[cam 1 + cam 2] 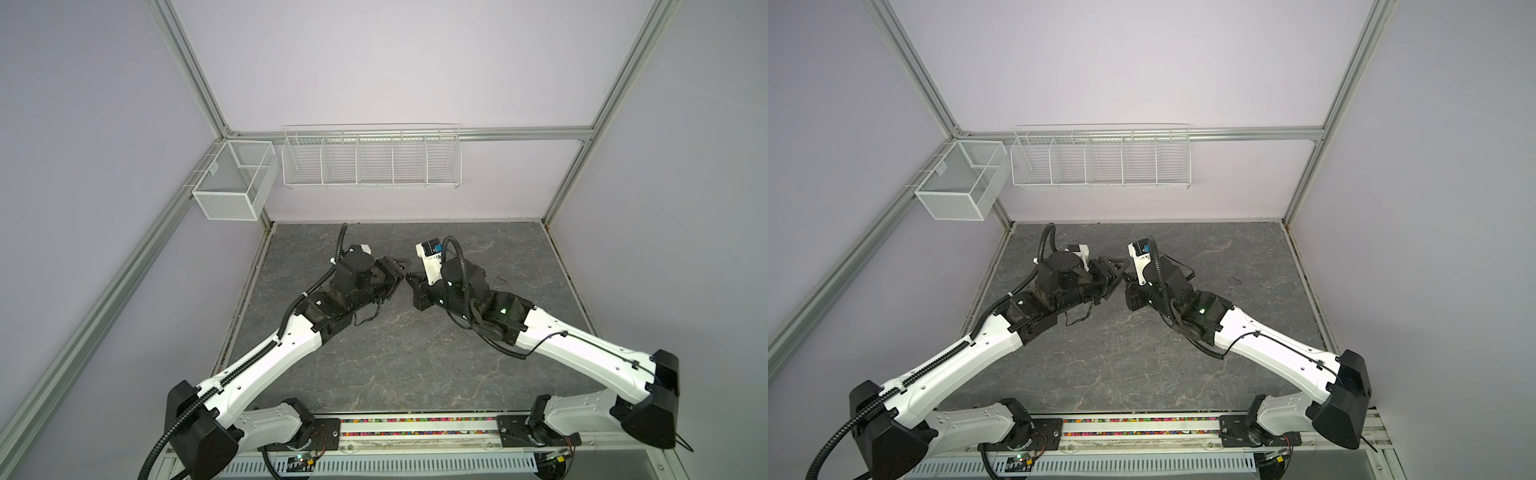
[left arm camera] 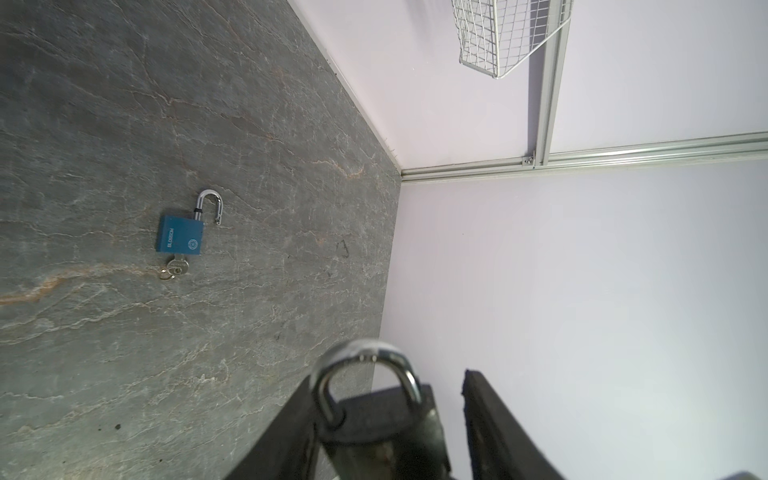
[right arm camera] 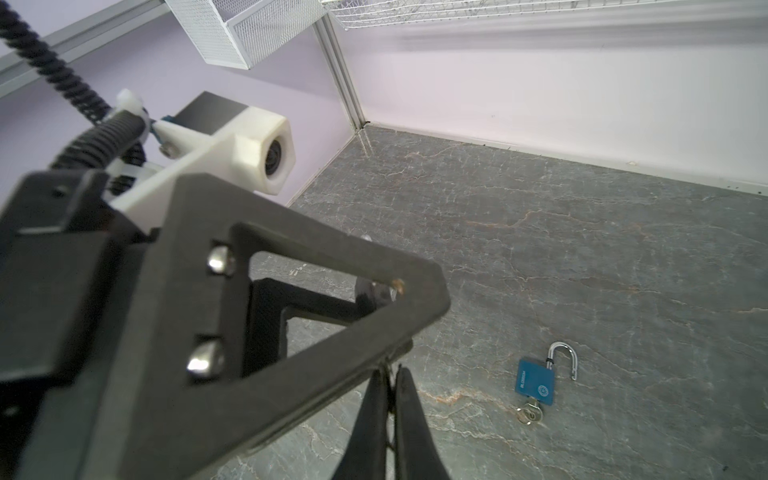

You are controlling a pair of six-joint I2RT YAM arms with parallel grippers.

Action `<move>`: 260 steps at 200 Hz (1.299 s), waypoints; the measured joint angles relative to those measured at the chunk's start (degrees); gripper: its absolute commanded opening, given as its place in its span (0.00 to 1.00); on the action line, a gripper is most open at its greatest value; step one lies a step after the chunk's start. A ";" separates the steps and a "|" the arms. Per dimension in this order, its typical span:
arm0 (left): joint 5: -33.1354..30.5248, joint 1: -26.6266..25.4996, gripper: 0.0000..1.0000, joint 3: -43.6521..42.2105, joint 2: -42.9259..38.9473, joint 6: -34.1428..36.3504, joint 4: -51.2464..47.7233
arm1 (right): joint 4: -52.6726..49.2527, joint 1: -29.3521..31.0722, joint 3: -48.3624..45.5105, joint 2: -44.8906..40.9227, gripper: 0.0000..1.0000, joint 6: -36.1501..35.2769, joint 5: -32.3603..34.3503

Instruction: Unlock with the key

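1. Standing parted, the left gripper [image 2: 388, 386] leaves a gap beside the dark padlock [image 2: 382, 424] between its fingers; the right gripper [image 3: 390, 370] is pinched closed.
2. Padlock is likely heavy, rigid and slick: grip its flat body faces.
3. Blue padlock [image 2: 180, 235] lies unlocked on the table [image 2: 124, 124].

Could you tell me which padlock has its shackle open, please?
The blue padlock lying on the grey marbled table, silver key in its base: one shackle end hangs free. The dark-bodied padlock at the left tool looks closed.
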 measured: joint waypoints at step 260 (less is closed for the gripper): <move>-3.65 0.52 0.35 -1.97 1.64 -12.46 4.46 | 4.87 1.88 -2.99 0.00 0.07 -8.39 6.27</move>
